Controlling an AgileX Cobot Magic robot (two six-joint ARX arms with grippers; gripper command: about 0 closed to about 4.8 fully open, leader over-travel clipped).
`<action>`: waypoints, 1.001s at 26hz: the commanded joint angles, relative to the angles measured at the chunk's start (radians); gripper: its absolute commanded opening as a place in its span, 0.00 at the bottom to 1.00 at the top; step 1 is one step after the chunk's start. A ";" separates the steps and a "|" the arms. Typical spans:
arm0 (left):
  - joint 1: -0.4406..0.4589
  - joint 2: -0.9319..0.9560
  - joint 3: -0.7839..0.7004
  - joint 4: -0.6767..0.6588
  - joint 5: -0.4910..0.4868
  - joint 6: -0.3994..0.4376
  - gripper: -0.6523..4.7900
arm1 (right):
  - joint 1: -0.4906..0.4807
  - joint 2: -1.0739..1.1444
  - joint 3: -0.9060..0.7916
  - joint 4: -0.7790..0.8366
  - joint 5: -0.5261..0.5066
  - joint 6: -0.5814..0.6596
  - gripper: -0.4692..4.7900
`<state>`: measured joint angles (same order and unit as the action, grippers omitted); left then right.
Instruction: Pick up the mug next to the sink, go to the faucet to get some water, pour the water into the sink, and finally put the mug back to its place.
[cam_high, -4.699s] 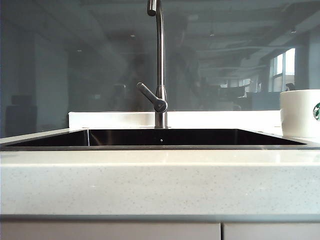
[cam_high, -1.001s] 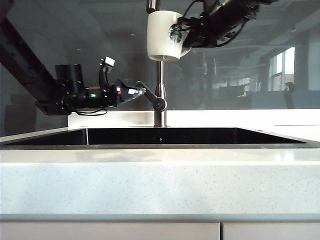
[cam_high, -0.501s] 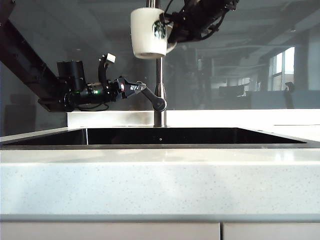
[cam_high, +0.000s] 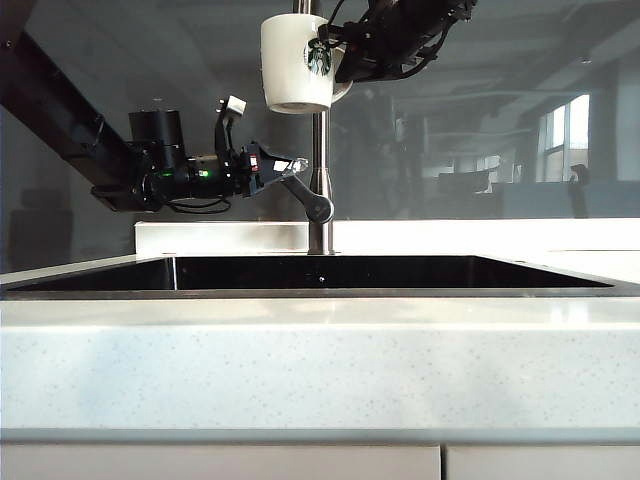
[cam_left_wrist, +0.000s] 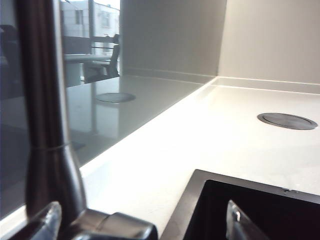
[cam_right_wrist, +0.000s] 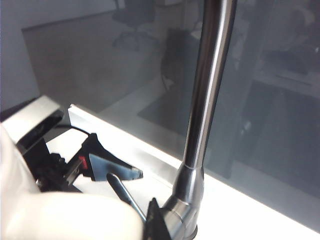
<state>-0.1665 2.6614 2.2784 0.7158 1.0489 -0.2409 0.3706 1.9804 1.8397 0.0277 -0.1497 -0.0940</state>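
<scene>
The right gripper (cam_high: 345, 50) is pinching the mug (cam_high: 296, 62) by its handle, holding it upright high beside the faucet (cam_high: 320, 150). The left gripper (cam_high: 290, 170), spread wide, is straddling the lever (cam_high: 305, 196), having risen since a second ago, while the mug has barely moved.

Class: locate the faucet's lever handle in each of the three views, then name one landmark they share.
Exterior view: lever handle centre-left, left gripper at its tip.
Left wrist view: dark lever at the bottom edge, between the open gripper's fingers.
Right wrist view: thin lever low down, beside the mug.
Shared landmark: the steel faucet pipe.
</scene>
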 joint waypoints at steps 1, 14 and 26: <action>0.002 -0.003 0.004 0.003 0.029 -0.077 0.90 | 0.003 -0.025 0.021 0.079 -0.005 0.015 0.08; 0.004 -0.005 0.004 0.068 0.167 -0.237 0.90 | 0.002 -0.026 0.022 0.100 -0.004 0.015 0.08; 0.016 -0.006 0.004 0.226 0.226 -0.475 0.87 | -0.002 -0.026 0.022 0.104 0.000 0.014 0.08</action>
<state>-0.1482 2.6709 2.2765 0.8982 1.2167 -0.6804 0.3687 1.9759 1.8465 0.0616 -0.1497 -0.0940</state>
